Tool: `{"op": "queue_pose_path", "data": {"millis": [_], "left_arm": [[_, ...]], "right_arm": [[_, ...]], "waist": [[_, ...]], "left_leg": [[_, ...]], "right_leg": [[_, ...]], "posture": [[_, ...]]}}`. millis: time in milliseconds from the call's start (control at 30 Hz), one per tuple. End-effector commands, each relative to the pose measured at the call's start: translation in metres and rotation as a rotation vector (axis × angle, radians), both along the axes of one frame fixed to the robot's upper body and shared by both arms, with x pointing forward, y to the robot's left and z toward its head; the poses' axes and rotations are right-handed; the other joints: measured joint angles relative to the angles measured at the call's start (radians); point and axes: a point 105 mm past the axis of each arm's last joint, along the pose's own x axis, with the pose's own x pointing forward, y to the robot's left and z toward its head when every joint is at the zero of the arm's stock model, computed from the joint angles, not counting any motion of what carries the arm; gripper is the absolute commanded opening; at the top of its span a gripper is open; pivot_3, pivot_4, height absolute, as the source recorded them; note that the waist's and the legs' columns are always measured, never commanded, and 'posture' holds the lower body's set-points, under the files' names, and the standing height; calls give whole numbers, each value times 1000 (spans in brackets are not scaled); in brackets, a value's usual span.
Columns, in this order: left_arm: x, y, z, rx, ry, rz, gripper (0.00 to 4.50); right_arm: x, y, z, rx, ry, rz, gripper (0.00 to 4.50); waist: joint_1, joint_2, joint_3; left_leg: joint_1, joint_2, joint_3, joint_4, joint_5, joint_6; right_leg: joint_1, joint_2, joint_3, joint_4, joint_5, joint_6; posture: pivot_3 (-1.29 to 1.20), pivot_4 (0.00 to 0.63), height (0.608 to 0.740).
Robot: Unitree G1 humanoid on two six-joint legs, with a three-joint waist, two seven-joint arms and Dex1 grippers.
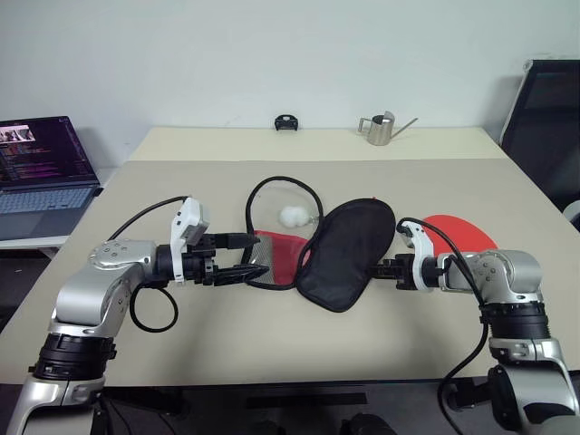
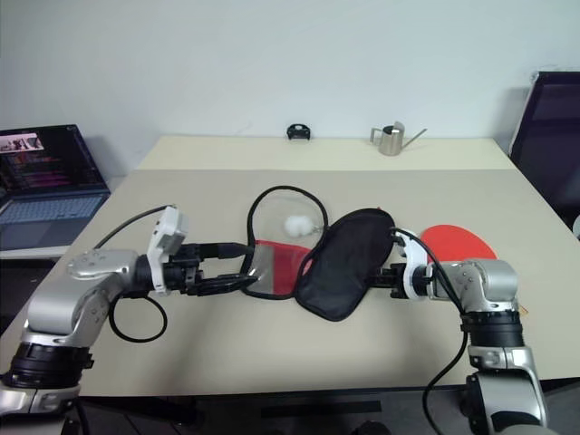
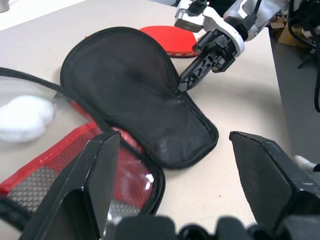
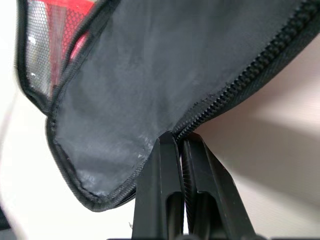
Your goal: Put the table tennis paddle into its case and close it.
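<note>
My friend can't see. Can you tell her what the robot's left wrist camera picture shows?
The right gripper is shut on the zipper edge of the open case, pinching its black flap. Behind the flap lies the table tennis paddle, and the left gripper stands open in front.

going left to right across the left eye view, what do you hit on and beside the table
laptop → left gripper → white pom-pom → black flap of the case → right gripper, shut on the flap's edge → table tennis paddle → black chair
</note>
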Motion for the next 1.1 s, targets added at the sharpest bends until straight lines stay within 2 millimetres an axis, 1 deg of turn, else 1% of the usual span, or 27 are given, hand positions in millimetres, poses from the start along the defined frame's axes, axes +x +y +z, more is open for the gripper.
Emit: {"op": "queue_pose_path", "data": {"millis": [33, 333, 467, 567, 633, 700, 833, 1100], "left_arm": [[-5, -8, 7, 2, -37, -31, 3810], [-7, -15, 7, -4, -39, -47, 3810], [-8, -17, 8, -7, -41, -51, 3810], [-9, -19, 7, -9, -42, -54, 3810], [-9, -20, 7, -9, -43, -55, 3810], [-9, -21, 6, -10, -43, -56, 3810], [-9, -23, 6, -10, -45, -59, 3810], [-8, -24, 5, -7, -45, -58, 3810]], "right_arm": [[11, -6, 14, -34, -59, 20, 16], [41, -29, 28, -231, -136, 126, 16], [50, -32, 34, -264, -155, 159, 16], [59, -34, 37, -325, -182, 186, 16], [64, -36, 40, -354, -195, 196, 16], [67, -37, 41, -371, -204, 202, 16], [72, -41, 44, -412, -224, 208, 16], [78, -52, 48, -489, -267, 199, 16]], "waist": [[0, 0, 0], [0, -1, 1], [0, 0, 1], [0, 0, 1], [0, 0, 1], [-1, 0, 1], [0, 0, 1], [0, 0, 1]], "left_leg": [[0, 0, 0, 0, 0, 0], [-1, 0, 0, 0, 0, 0], [-2, 0, 1, 0, 0, 0], [-5, 0, 1, 0, 0, 0], [-8, 0, 1, 1, 0, 0], [-13, 0, 1, 2, 0, 0], [-16, 0, 1, 2, 1, -1], [-16, 0, 1, 1, 2, -3]], "right_leg": [[0, 0, 0, 0, 0, 0], [-1, 0, 0, 0, 0, 0], [-3, 0, 0, 0, 0, 0], [-5, 0, 0, 0, 0, 0], [-9, 0, 1, 1, 0, 0], [-14, 0, 1, 2, 0, 0], [-17, 0, 0, 1, 0, 0], [-17, -1, 0, 1, 0, 0]], "posture": [[0, 150, 740], [0, 150, 740], [0, 150, 740], [0, 150, 740], [0, 150, 740], [0, 150, 740], [0, 150, 740], [0, 150, 740]]}}
